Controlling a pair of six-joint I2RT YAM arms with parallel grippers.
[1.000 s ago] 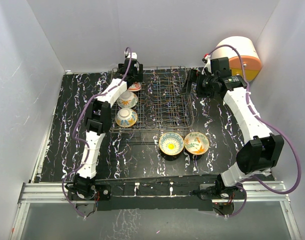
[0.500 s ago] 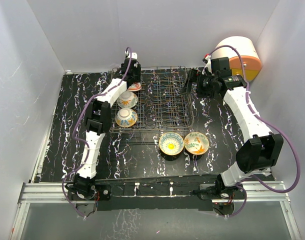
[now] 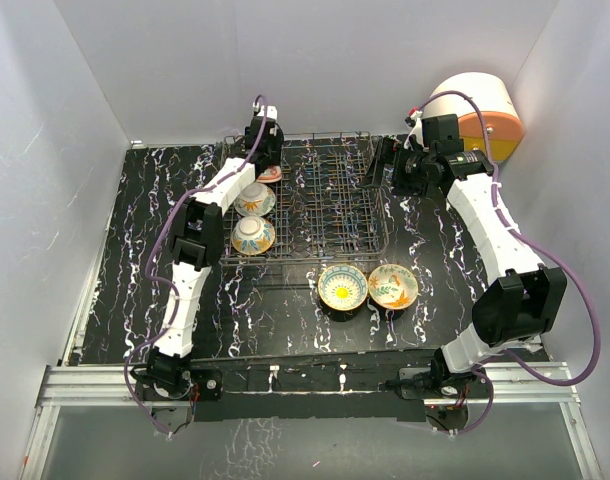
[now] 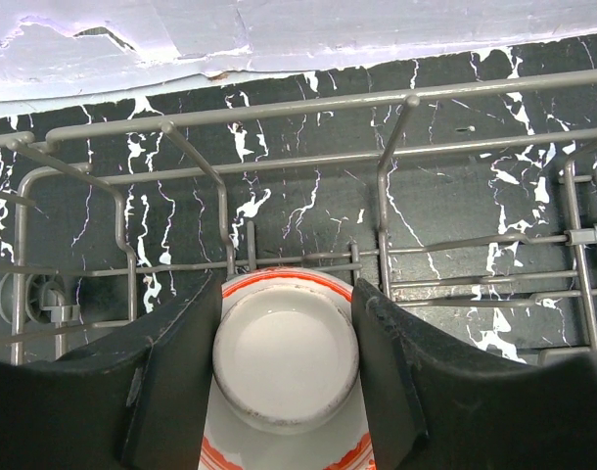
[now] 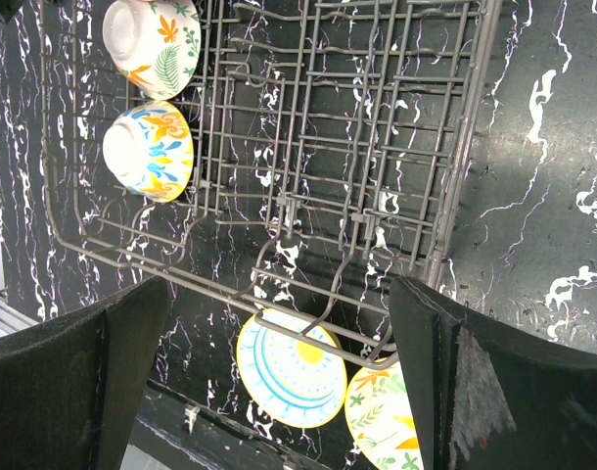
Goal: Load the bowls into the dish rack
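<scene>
A red-rimmed bowl [image 4: 287, 362] stands on edge in the far left corner of the dish rack [image 3: 325, 200], its white foot facing the left wrist camera. My left gripper [image 4: 286, 294] is shut on that foot, a finger pressed against each side. Two more bowls [image 3: 255, 199] [image 3: 252, 235] sit in the rack's left column. On the table just in front of the rack lie a blue-yellow bowl [image 3: 342, 288] and a cream-green bowl [image 3: 392, 287]. My right gripper [image 3: 381, 166] hovers open over the rack's right edge, holding nothing.
A round white and orange drawer unit [image 3: 480, 110] stands at the far right corner. White walls close in the table on three sides. The rack's upright tines [image 4: 382, 186] rise just beyond the held bowl.
The left gripper's jaws have closed in onto the red bowl's foot. The right arm has barely moved.
</scene>
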